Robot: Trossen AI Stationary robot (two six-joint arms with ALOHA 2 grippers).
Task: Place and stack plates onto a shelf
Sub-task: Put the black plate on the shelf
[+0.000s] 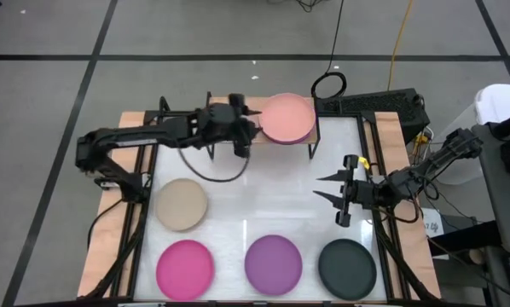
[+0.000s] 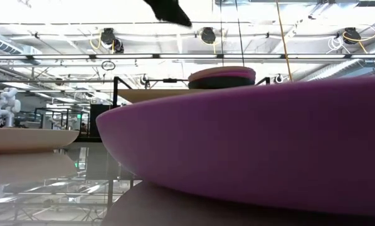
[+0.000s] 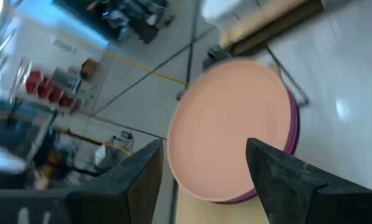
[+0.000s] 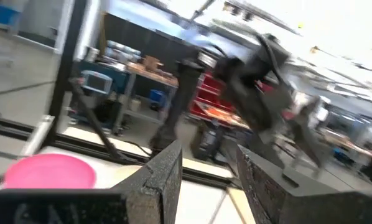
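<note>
A stack of plates topped by the peach plate (image 1: 287, 118) (image 3: 232, 124) rests on the right half of the wooden shelf (image 2: 150, 94). Magenta, dark and purple rims show under the stack (image 2: 222, 76). My left gripper (image 1: 248, 130) (image 3: 204, 149) hovers open and empty over the shelf's left half, beside the stack. Flat on the table lie a beige plate (image 1: 181, 203), a magenta plate (image 1: 185, 266), a purple plate (image 1: 273, 263) (image 2: 256, 144) and a dark plate (image 1: 347, 266). My right gripper (image 1: 316, 187) (image 4: 208, 152) is open above the table's right-centre, pointing left.
The shelf's black legs (image 1: 315, 141) stand at the table's far edge. Wooden side strips (image 1: 110, 230) and black rails run along both table sides. A black cable (image 1: 208, 170) hangs in a loop from the left arm. Bare table lies between the shelf and the near row of plates.
</note>
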